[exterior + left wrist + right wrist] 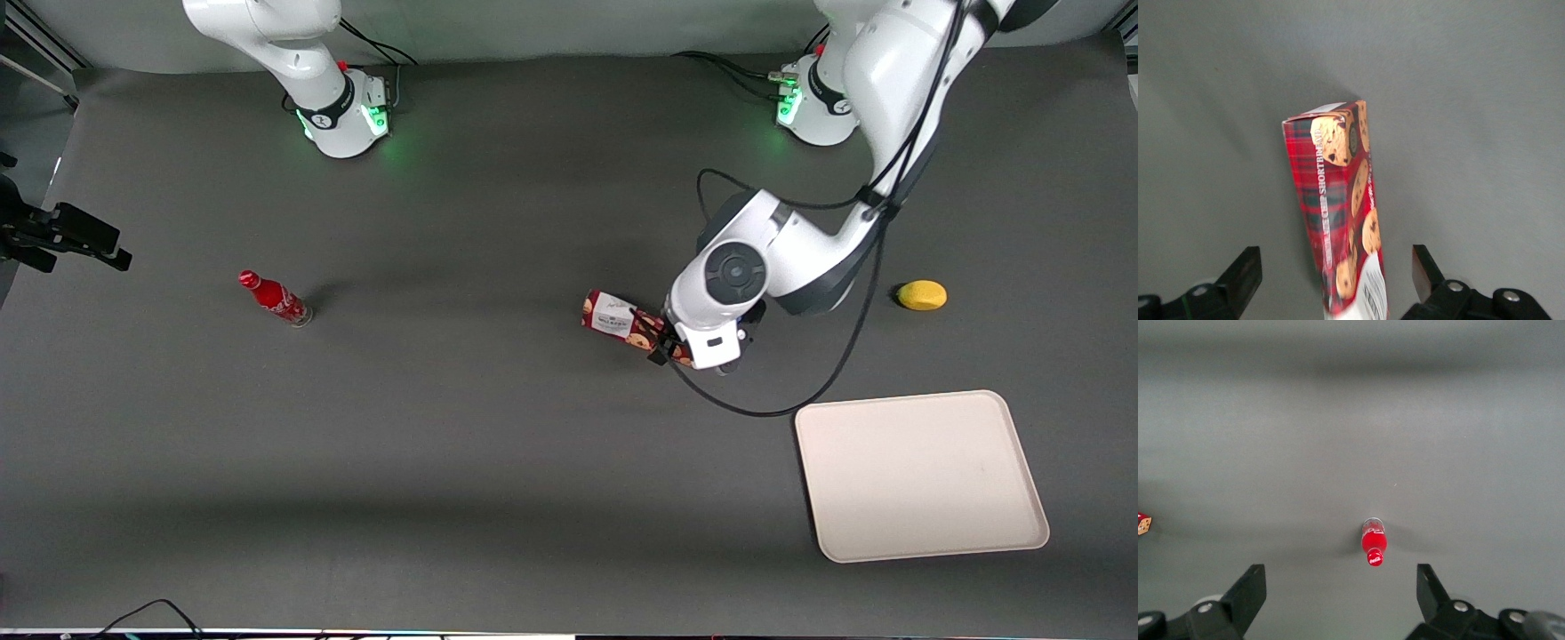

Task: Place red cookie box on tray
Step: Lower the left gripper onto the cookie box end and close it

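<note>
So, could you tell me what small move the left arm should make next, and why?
Probably lower and close: the gripper is open, its fingers straddling the red cookie box without touching it, and the tray holds nothing yet.

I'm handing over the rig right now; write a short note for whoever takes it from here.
Left gripper: open, fingers either side of one end of the red cookie box, not closed on it.
Box: lying on the table, mid-table.
Tray: nothing on it, nearer the front camera, toward the working arm's end.
Done: approach to the box.
Left: close, lift, carry to the tray, release.
</note>
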